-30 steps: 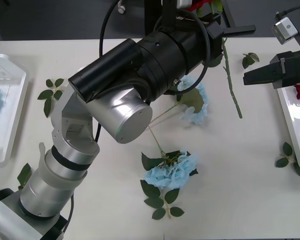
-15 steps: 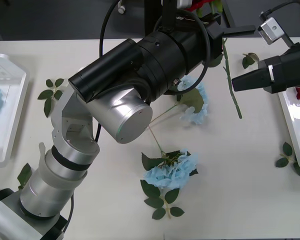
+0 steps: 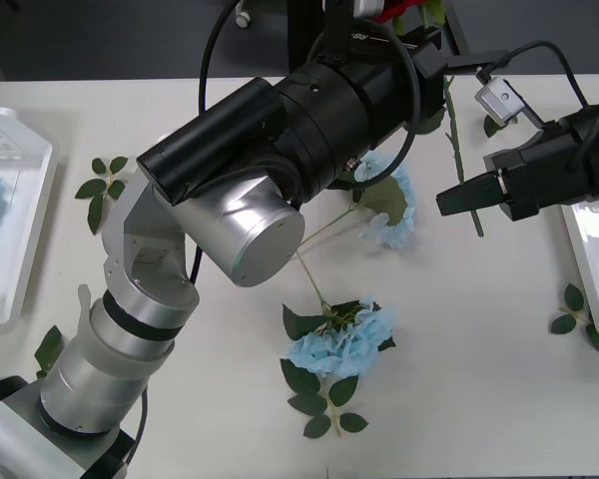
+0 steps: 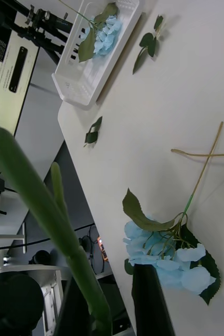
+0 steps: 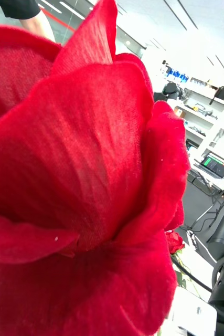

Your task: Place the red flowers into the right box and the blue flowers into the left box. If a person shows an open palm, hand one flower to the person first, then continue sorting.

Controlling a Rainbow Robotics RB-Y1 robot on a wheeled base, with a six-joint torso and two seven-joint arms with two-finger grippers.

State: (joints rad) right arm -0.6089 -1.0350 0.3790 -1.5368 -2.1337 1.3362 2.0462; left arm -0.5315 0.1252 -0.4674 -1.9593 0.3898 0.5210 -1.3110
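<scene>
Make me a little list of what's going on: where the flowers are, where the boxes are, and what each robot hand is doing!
left gripper: raised past the table's far edge, a red rose close before its camera
right gripper: over the table beside a hanging green stem
blue flowers: two on the table, one in the left box
left box: at the table's left edge
right box: at the table's right edge
loose leaves: scattered on the table
</scene>
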